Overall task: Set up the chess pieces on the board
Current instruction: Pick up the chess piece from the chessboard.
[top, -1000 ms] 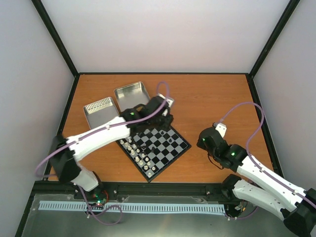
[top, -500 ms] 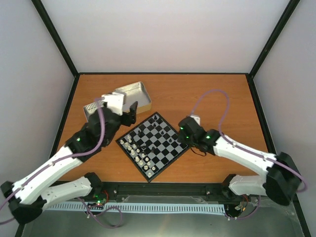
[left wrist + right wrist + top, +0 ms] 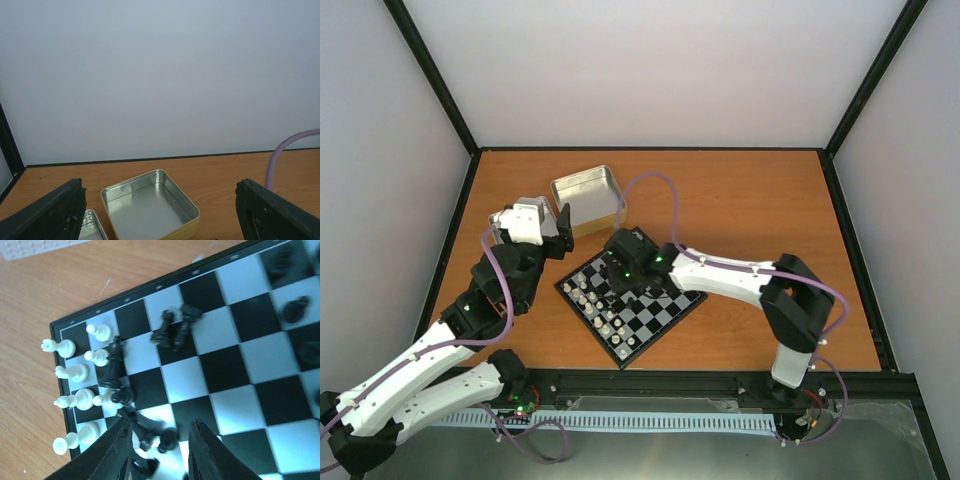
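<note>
Black fingers [image 3: 120, 455] of the right gripper [image 3: 159, 426] stand apart just above the board [image 3: 225, 369], clamped on nothing; their roots are cut off by the lower edge of the wrist view. Between and just beside them a few black chess pieces [image 3: 150, 432] lie tumbled and blurred, their kinds impossible to tell. Further out, a longer black piece seems to lie flat, its long axis running along the white chess pieces [image 3: 70, 372], which stand in two ragged files by the board's left edge. From above, the board sits cornerwise on the table [image 3: 750, 200], whites along its near-left side, the right arm hiding its far-left squares. The left gripper [image 3: 160, 197] is spread wide and empty, only its finger ends showing, facing an open silver tin [image 3: 135, 210]; a second tin [image 3: 90, 225] is mostly cut off
</note>
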Action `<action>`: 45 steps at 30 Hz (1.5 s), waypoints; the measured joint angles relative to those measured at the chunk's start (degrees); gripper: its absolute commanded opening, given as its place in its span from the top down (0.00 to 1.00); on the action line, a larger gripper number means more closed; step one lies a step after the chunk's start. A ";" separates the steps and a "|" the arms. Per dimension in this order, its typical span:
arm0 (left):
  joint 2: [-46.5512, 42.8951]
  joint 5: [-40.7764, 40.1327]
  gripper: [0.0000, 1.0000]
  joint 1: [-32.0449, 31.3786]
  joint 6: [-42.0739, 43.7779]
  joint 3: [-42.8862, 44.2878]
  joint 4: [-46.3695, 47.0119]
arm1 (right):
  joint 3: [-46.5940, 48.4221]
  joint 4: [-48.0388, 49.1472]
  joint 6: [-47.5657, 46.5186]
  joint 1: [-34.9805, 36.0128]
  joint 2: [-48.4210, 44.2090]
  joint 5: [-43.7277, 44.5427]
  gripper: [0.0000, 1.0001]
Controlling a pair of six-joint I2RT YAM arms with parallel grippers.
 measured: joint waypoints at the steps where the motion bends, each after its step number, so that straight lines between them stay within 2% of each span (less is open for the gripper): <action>1: -0.02 -0.37 0.17 0.00 0.00 0.00 0.13 | 1.38 -0.39 -0.74 0.50 1.64 -0.68 0.69; 5: -0.17 -1.68 0.16 0.00 0.04 0.00 0.79 | 5.64 -2.64 -2.62 2.73 6.95 -2.03 0.71; 9: -0.17 -2.43 0.16 0.00 0.07 0.00 1.01 | 6.05 -4.46 -2.78 3.65 8.98 -2.43 0.74; 20: -0.20 -2.86 0.16 0.00 0.11 0.00 1.05 | 6.08 -7.45 -2.32 3.63 9.35 -0.39 0.75; 33: -0.02 -2.86 0.16 0.00 0.17 0.00 1.05 | 6.08 -7.93 -1.95 3.63 9.73 -0.37 0.82; 40: 0.24 -2.86 0.16 0.00 0.17 0.00 1.03 | 6.08 -7.93 -1.70 3.63 10.54 -0.09 0.87; 45: 0.33 -2.86 0.16 0.00 0.17 0.00 1.05 | 6.08 -8.04 -1.27 3.63 10.86 0.76 0.95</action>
